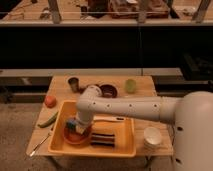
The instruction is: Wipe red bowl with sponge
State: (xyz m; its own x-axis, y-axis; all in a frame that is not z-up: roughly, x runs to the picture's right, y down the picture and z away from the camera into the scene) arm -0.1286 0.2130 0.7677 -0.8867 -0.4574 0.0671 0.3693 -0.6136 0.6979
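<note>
The red bowl (76, 136) sits in the left part of a yellow tray (125, 148) on the wooden table. My gripper (76, 125) comes down from the white arm (125, 107) and is right over the bowl's inside. It is shut on the sponge (72, 123), whose blue face shows at the gripper's tip. The sponge is pressed low against the bowl's left side. The gripper and sponge hide the bowl's far rim.
In the tray lie a dark striped object (102, 139) and a utensil (109, 119). Around the tray stand a white cup (152, 136), maroon bowl (109, 91), green cup (130, 85), metal cup (73, 83), orange-red ball (49, 101), green vegetable (47, 120) and a spoon (38, 145).
</note>
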